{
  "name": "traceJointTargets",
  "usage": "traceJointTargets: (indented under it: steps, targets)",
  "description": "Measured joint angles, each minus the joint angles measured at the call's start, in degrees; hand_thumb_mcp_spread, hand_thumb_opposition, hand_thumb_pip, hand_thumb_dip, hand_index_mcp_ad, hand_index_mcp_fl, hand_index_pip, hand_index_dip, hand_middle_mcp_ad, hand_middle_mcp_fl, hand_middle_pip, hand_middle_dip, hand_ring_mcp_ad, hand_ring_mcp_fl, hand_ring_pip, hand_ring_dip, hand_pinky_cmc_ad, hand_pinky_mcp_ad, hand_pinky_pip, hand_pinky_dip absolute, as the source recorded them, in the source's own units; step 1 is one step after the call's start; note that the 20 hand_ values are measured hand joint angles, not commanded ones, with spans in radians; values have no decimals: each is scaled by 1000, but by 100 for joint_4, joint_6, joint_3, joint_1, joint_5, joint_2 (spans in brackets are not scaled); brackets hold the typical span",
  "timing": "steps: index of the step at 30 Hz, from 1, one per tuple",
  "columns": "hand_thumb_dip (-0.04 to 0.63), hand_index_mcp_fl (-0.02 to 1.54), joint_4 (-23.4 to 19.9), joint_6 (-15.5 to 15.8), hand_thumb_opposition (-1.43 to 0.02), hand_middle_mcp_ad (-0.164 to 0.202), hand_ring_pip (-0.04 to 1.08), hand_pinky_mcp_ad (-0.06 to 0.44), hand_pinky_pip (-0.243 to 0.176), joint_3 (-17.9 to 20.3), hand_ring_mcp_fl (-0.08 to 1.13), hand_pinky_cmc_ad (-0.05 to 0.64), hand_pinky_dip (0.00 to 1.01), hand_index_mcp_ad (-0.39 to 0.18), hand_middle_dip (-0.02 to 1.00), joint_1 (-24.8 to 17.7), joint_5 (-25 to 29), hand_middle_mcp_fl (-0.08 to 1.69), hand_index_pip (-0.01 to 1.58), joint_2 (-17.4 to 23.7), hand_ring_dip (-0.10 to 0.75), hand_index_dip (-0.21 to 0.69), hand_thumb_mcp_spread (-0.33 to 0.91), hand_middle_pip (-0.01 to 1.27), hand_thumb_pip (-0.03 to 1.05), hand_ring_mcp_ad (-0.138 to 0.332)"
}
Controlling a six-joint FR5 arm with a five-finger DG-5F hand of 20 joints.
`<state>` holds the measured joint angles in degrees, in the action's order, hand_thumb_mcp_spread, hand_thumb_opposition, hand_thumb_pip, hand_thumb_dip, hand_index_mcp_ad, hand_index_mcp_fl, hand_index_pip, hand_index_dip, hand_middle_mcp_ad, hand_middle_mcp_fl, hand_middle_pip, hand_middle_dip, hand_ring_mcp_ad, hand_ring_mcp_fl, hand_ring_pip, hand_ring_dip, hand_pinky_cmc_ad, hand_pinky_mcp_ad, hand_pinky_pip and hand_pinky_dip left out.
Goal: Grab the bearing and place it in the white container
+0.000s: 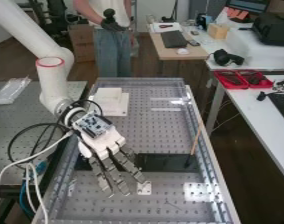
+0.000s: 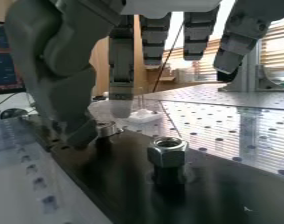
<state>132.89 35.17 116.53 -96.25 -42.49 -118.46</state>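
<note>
- Your hand [image 1: 105, 145] is open, empty: long grey fingers run straight in the high view, thumb [image 2: 73, 102] angled down beside the bearing. Spread like that, probably so you can straddle the ring before closing.
- Hex nut [image 2: 168, 152]: closest on the plate, upright, bore facing up. Six flat faces, bright steel, sharp edges. Standing on end keeps it steady, but it's near your grasp; watch you don't knock it.
- Bearing [image 2: 107, 129]: just past the nut, on the dark plate, by the thumb tip. Short round metal ring, smooth and shiny, partly covered by the thumb. Seems to lie flat, so you'd want a low side pinch; polished rim could slip.
- Dark plate [image 2: 119, 185]: flat, glossy, mirrors the nut. Likely there as a plain base so small parts don't sit over holes.
- Small white piece [image 2: 144, 116]: low, matte, beyond the plate, on the bench [image 1: 93, 206]. Bench is perforated metal, regular hole grid.
- Wooden stick [image 1: 196, 142]: thin, slanted, dark tip at the plate's end. Purpose unclear.
- White container [image 1: 111, 98]: probably this pale, boxy, stepped shape at the far end, well apart from the bearing. Can't tell its opening. After the grasp, you need a lift and a carry there.
</note>
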Motion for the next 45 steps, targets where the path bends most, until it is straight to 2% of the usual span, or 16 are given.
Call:
traceJointTargets:
  steps: [13,28,32,45]
  targets:
    - [257,166,-8,54,-860,51,68,288,-124,13,0,379,220,-56,138,7,-72,0,1553,24,59,133,370,127,637,190]
    - [269,169,24,33,-860,51,68,284,-124,8,0,382,223,-56,138,46,-133,0,1546,20,59,126,370,127,639,195]
    - [269,188,-9,61,-860,51,68,288,-124,17,0,379,223,-56,138,43,-142,0,1546,39,59,126,370,127,639,176]
    - [269,152,14,58,-860,51,66,288,-124,-8,0,379,237,-56,138,60,-159,0,1546,41,59,126,370,127,646,176]
